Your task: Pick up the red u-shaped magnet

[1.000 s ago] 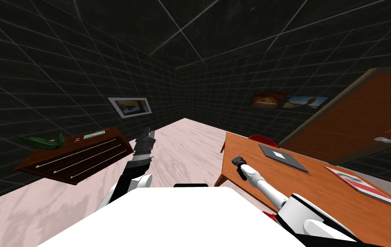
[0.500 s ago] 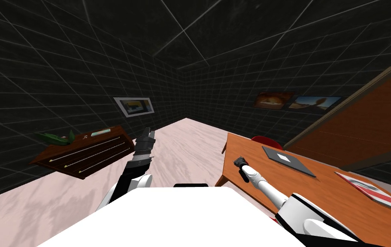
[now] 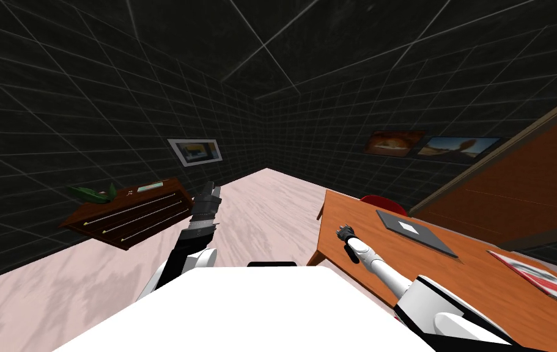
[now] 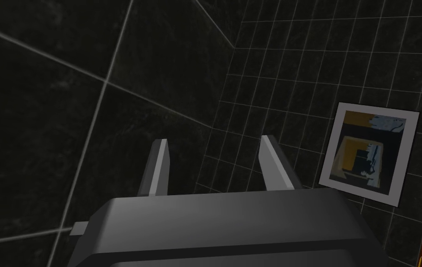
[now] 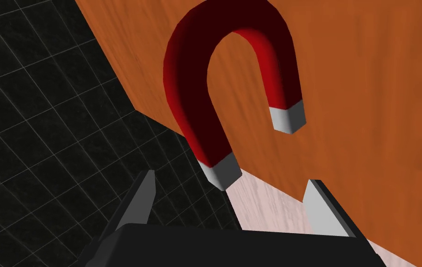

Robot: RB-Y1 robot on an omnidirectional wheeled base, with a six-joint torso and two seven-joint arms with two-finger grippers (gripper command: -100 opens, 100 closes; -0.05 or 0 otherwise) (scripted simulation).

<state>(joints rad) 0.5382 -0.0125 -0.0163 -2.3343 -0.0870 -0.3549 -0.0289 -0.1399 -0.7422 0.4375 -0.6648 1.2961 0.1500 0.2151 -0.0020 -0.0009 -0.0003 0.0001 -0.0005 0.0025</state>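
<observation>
Turning slightly, my view has shifted. Right gripper (image 5: 231,177), fingers spread, faces one red magnet (image 5: 184,92) just ahead, apparently lying on the desk (image 5: 367,92). Left gripper (image 4: 214,141) is likewise spread.

The magnet (image 5: 186,92) lay on the surface (image 5: 367,92) at its edge, just ahead of the right tool (image 5: 231,178); a flat slab (image 3: 416,231) lay farther right, a dresser (image 3: 130,214) well left.

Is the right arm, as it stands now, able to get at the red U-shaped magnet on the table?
Probably yes. The right hand is open just before the red U-shaped magnet, which lies near the edge of the orange-brown table; nothing stands between them.
</observation>
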